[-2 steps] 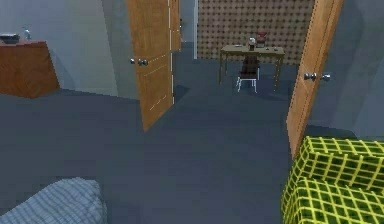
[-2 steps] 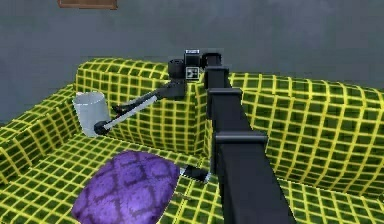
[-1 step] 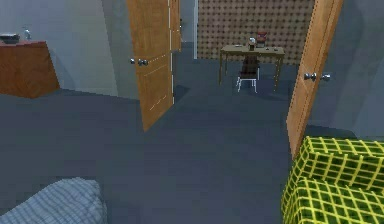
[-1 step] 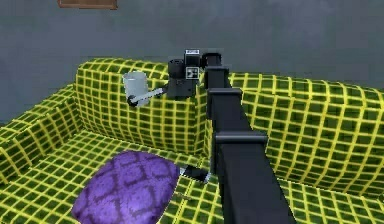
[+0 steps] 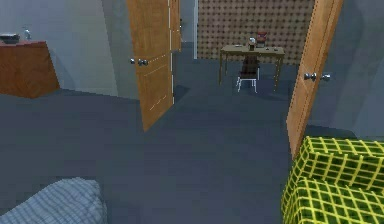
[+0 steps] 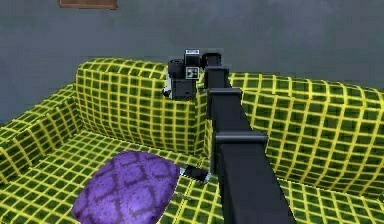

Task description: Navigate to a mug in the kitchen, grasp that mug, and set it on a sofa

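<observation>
A yellow-green checked sofa (image 6: 120, 110) spans the arm side view, and its corner (image 5: 340, 180) appears at the forward view's bottom right. The dark arm (image 6: 235, 140) reaches out over the seat toward the backrest. At its far end the gripper (image 6: 179, 92) sits in front of the backrest, with the white marker squares (image 6: 192, 56) on it. I cannot tell whether it holds anything. A small dark and white thing (image 6: 195, 175) lies on the seat beside the arm; its shape is unclear.
A purple patterned cushion (image 6: 130, 190) lies on the sofa seat. Ahead, two wooden doors (image 5: 150, 60) (image 5: 312, 70) stand open toward a far room with a small table (image 5: 252, 52) and chair (image 5: 247, 80). A wooden cabinet (image 5: 25, 68) stands at left. A grey striped object (image 5: 55, 205) is at bottom left.
</observation>
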{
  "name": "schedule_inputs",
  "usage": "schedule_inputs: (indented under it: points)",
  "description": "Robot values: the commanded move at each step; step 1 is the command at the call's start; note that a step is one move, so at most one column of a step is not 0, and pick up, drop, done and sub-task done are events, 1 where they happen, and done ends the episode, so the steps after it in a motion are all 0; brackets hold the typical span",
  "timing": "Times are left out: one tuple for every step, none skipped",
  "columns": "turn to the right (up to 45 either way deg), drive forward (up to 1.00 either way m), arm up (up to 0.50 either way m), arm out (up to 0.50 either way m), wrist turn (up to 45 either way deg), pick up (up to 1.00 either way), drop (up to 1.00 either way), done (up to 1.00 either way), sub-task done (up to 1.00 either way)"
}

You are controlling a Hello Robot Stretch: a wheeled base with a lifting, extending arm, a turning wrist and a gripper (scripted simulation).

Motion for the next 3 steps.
schedule_inputs:
  points:
    - [0.0, 0.00, -0.28, 0.00, 0.0, 0.00, 0.00, 0.00, 0.00]
    - [0.0, 0.00, -0.32, 0.00, 0.0, 0.00, 0.00, 0.00, 0.00]
    - [0.0, 0.00, 0.00, 0.00, 0.0, 0.00, 1.00, 0.00, 0.00]
